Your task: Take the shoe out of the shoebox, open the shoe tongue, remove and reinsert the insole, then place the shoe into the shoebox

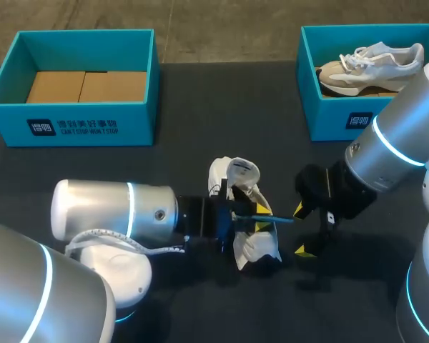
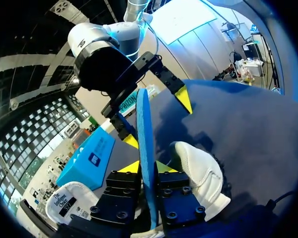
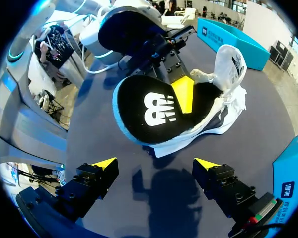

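While pinching the insole [image 2: 145, 124] edge-on in the left gripper [image 2: 148, 167], treat as light, floppy foam; take the free end ahead with the wide-spread, empty right gripper [image 3: 156, 163].

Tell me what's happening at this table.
The left hand is shut on a shoe insole, holding it on edge over the white shoe, which lies on the table between the two arms. The right hand hovers open just beside it, facing the insole and touching nothing. A second shoe sits in the blue shoebox at the far right.
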You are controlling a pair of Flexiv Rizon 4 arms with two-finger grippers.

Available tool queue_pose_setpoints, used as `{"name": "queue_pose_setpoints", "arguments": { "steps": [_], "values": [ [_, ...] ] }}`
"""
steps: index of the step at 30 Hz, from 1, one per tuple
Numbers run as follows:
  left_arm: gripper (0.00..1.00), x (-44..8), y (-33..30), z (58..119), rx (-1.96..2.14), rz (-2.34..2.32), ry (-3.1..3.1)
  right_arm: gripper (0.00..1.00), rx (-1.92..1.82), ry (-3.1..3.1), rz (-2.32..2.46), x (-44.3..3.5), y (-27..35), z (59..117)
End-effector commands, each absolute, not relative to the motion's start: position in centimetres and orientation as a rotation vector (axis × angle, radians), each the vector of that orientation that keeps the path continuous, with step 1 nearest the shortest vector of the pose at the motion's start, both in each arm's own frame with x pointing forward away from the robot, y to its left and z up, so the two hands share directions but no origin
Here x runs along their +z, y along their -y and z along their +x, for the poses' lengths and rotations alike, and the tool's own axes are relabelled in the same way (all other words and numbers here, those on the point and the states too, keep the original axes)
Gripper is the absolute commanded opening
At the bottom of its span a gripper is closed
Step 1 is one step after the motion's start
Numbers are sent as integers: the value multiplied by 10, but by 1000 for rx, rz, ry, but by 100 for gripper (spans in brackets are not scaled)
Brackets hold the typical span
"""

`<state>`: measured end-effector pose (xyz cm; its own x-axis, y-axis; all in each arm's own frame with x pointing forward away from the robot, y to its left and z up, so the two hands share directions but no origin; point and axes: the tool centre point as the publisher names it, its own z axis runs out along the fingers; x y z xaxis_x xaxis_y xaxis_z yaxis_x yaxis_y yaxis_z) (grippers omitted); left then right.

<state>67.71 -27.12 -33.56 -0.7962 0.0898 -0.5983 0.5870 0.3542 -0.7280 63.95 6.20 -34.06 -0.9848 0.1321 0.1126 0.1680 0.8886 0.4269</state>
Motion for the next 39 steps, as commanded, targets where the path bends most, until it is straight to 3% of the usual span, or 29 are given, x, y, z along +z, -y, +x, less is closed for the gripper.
{"name": "queue_pose_setpoints", "arguments": {
  "steps": [1, 4, 5, 6, 39],
  "values": [
    [18, -334, 268, 675, -1448, 602, -2163, 100, -678, 2978, -240, -342, -64, 639],
    [16, -335, 269, 674, -1452, 606, -2162, 100, -678, 2978, -240, -342, -64, 639],
    [12, -335, 270, 674, -1454, 608, -2161, 100, -678, 2978, -240, -342, -64, 639],
    [0, -335, 271, 674, -1457, 612, -2159, 100, -678, 2978, -240, -342, -64, 639],
    [0, -359, 256, 695, -1421, 615, -2162, 100, -678, 2978, -240, -342, -64, 639]
  ]
}}
